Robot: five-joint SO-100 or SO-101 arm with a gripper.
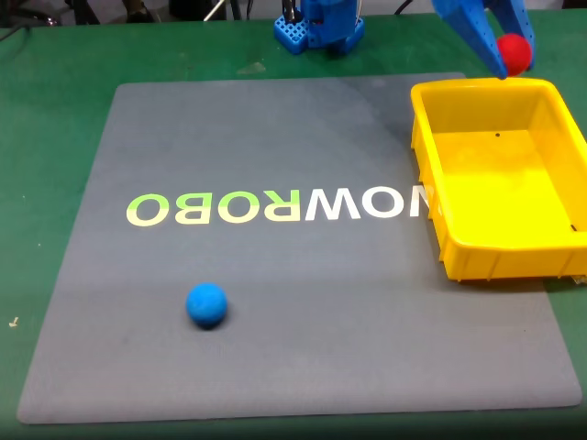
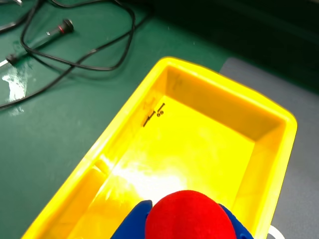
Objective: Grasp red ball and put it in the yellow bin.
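**Ball over bin, not released yet**

Red ball sits right at the bottom of the wrist view, pinched between the blue fingers of the gripper, so I read the pincer as closed on the ball. Below and beyond it is the open floor of the yellow bin.

From the fixed view I see the ball held up in the air at the bin's far wall, above its back rim rather than over the middle of the floor. The blue ball lies on the grey mat, well apart from the bin, nearer the camera.

Risks as I judge them:
- Release this close to the far wall: ball could clip the rim and fall outside onto the green table.
- Drop from height: hard plastic floor, ball may bounce out.
- I'd move further over the bin's middle and lower before opening.
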